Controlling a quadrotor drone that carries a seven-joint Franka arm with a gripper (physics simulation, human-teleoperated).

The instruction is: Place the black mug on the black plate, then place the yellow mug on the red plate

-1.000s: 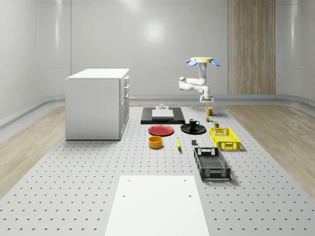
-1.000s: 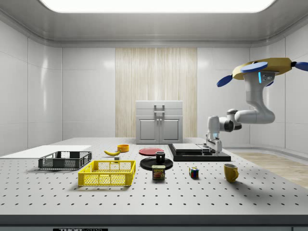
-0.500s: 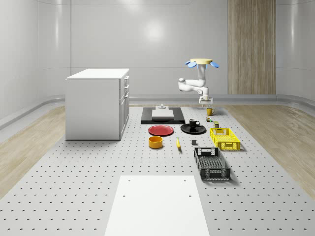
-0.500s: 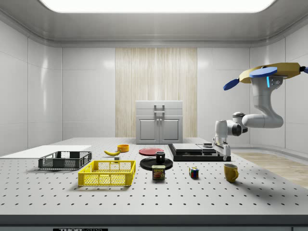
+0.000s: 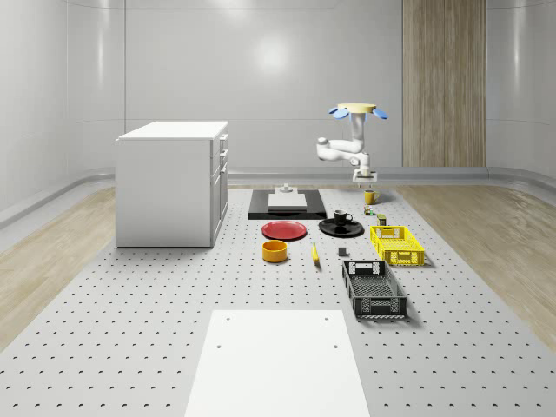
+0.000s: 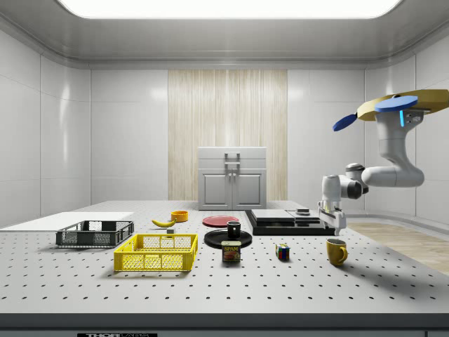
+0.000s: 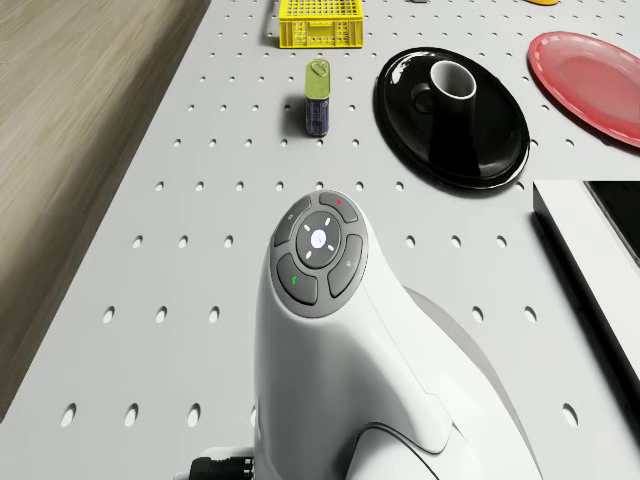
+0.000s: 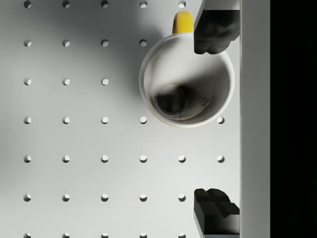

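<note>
While the drone (image 6: 405,105) hovers above the table's (image 6: 210,281) far end at the side view's right, its arm hangs the gripper (image 6: 333,219) just above the yellow mug (image 6: 337,251), fingers (image 8: 214,29) spread wide, one over the rim. That mug stands upright on the table, apart from the red plate (image 5: 285,230). Already on the black plate (image 7: 500,140) stands the black mug (image 7: 450,95), with a can (image 7: 317,97) beside the plate.

Glossy black plate (image 7: 455,110) and red plate (image 7: 590,70); matt perforated table (image 7: 200,200).
</note>
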